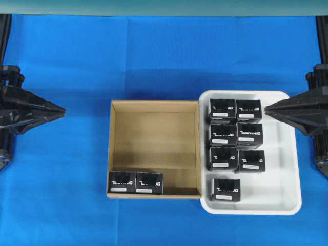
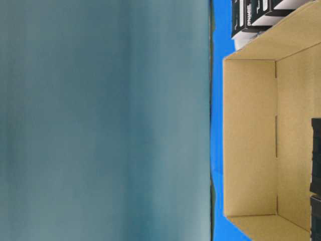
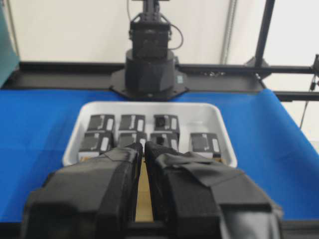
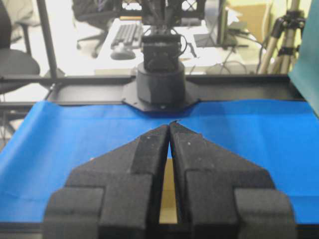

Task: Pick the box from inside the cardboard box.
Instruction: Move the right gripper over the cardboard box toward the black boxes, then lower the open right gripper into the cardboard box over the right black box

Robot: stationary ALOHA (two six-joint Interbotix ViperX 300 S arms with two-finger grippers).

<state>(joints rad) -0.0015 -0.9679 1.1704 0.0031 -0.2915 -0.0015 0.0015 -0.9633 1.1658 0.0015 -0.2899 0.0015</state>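
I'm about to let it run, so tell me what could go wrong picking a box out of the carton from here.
1. The two boxes sit side by side, apparently touching, against the carton's near wall, the left one in a corner. A claw finger may find no gap, or hit the wall.
2. Grabbing one could drag its neighbour.
3. The right claw rests at the tray of seven boxes; reaching across could clip them.

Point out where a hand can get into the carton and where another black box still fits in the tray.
The cardboard box is bare except for two black boxes side by side in its near-left corner, so its far half and right side are open. The white tray is crowded on its left, where seven boxes stand; bare room remains along its right wall and in its near-right corner.
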